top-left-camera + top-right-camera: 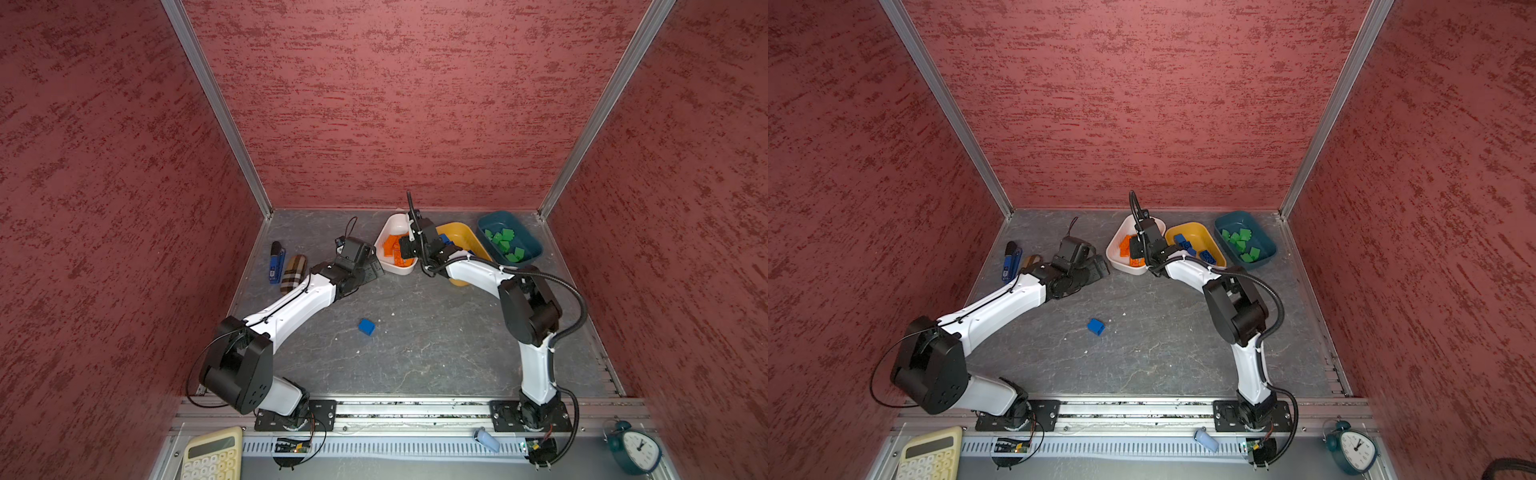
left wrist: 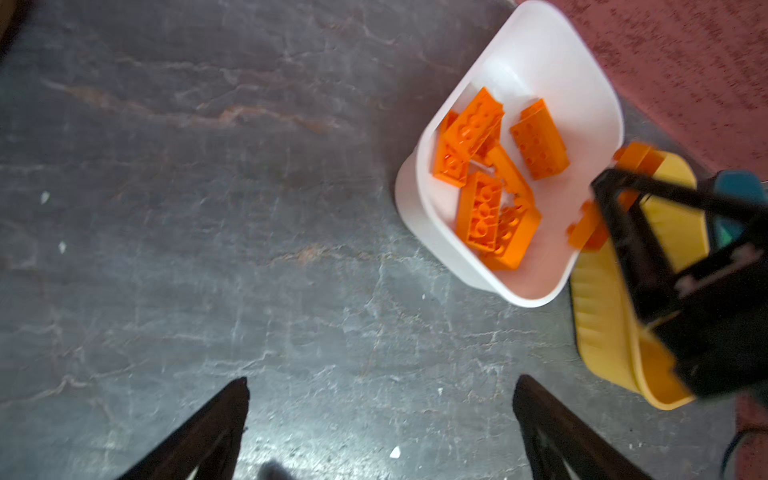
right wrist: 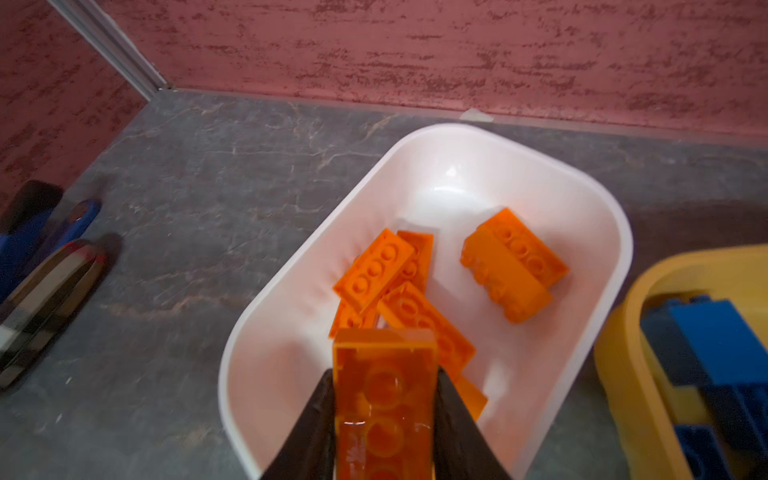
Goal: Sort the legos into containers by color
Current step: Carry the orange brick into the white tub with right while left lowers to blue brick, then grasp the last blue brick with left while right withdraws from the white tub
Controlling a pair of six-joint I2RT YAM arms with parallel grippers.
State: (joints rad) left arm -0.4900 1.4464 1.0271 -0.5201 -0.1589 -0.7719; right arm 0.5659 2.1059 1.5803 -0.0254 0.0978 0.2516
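Orange brick (image 3: 384,399) clamped between the fingers of right claw (image 3: 384,372), which is closed on its long sides; brick held over white tub (image 3: 270,365). Tub holds several more orange bricks (image 3: 515,266), loosely heaped. Of the 3 tubs, yellow tub (image 3: 623,332) sits just beside the white one and holds blue bricks (image 3: 723,340); teal tub (image 1: 530,241) comes next, with green bricks (image 1: 505,243). 1 blue brick (image 1: 366,327) lies loose mid-worktop (image 1: 415,353), well apart from tubs. Left claw (image 2: 382,382) spread wide, gripping nothing, above bare worktop near white tub
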